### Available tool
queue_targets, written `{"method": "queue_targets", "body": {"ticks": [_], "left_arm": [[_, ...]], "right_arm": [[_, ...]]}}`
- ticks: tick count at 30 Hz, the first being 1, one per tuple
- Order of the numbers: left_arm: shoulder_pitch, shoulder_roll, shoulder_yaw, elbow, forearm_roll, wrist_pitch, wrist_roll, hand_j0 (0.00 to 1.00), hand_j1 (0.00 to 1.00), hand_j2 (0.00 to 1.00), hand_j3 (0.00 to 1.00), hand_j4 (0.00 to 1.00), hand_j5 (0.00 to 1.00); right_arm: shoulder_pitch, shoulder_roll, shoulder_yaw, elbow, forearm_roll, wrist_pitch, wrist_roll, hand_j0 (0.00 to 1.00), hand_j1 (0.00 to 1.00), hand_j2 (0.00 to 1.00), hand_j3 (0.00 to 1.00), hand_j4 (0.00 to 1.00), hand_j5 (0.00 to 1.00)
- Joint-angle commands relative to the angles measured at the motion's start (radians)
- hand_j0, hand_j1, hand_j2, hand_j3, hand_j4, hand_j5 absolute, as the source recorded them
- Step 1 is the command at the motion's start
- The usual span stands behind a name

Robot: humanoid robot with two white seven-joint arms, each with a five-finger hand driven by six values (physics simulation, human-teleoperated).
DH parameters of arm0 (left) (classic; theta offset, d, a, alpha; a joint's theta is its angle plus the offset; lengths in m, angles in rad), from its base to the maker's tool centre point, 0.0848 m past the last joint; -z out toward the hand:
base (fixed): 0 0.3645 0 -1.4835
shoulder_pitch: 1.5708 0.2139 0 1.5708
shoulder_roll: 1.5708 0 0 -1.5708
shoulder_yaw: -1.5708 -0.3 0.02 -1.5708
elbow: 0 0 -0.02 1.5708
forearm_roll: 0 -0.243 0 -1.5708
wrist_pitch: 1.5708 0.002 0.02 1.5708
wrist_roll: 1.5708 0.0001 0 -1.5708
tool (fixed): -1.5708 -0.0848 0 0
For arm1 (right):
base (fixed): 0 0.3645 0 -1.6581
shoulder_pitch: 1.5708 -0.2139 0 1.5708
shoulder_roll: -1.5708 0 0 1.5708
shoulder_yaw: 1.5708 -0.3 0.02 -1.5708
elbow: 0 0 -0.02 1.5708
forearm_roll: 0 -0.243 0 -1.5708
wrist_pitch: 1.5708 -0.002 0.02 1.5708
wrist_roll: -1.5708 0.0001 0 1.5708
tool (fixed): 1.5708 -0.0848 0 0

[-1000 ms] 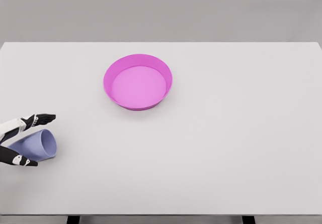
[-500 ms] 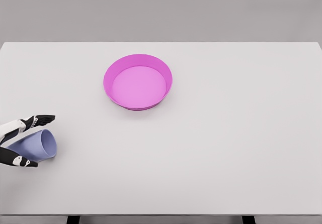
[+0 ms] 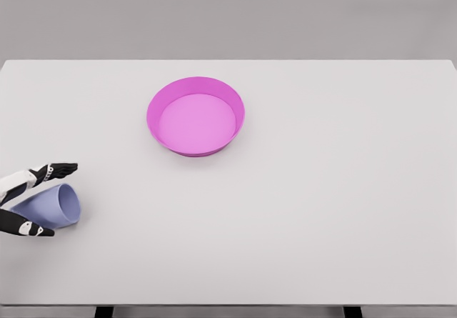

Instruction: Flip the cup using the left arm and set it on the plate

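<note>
Cup (image 3: pixel 51 207): I see a pale lavender-blue tumbler lying on its side at the near left of the worktop (image 3: pixel 321 211), open mouth facing right.
Markings: I can read none on it.
Left robot hand (image 3: pixel 28 200): fingers spread either side of the cup; I cannot tell whether they touch it.
Plate (image 3: pixel 196 116): magenta, raised rim, far centre-left, well apart from the cup.

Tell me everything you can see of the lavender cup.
The lavender cup is plain, smooth and matte, like plastic, with no handle visible. It lies on its side near the white table's left edge, open mouth facing right, its inside empty as far as it shows. The left hand brackets it, one finger above the rim, another below; actual contact cannot be confirmed. It sits well apart from the pink plate.
</note>
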Motion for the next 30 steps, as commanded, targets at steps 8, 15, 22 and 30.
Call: {"method": "queue_targets", "body": {"ticks": [8,15,22,30], "left_arm": [[0.009,-0.006,0.003,-0.001,0.007,0.001,0.008,0.55,0.55,0.55,0.55,0.55,0.55],[0.011,-0.020,0.003,-0.001,-0.010,0.001,0.008,0.50,0.50,0.50,0.50,0.50,0.50],[0.015,-0.023,0.057,-0.019,-0.012,0.001,0.006,0.45,0.45,0.45,0.45,0.45,0.45],[0.003,-0.078,0.157,-0.079,-0.002,0.001,-0.005,0.45,0.45,0.45,0.45,0.45,0.45]], "right_arm": [[0.000,0.000,0.000,0.000,0.001,0.000,0.000,1.00,1.00,1.00,1.00,1.00,1.00],[0.000,0.000,0.000,0.000,0.001,0.000,0.000,1.00,1.00,1.00,1.00,1.00,1.00],[0.000,0.000,0.000,0.000,0.001,0.000,0.000,1.00,1.00,1.00,1.00,1.00,1.00],[0.000,0.000,0.000,0.000,0.001,0.000,0.000,1.00,1.00,1.00,1.00,1.00,1.00]]}}
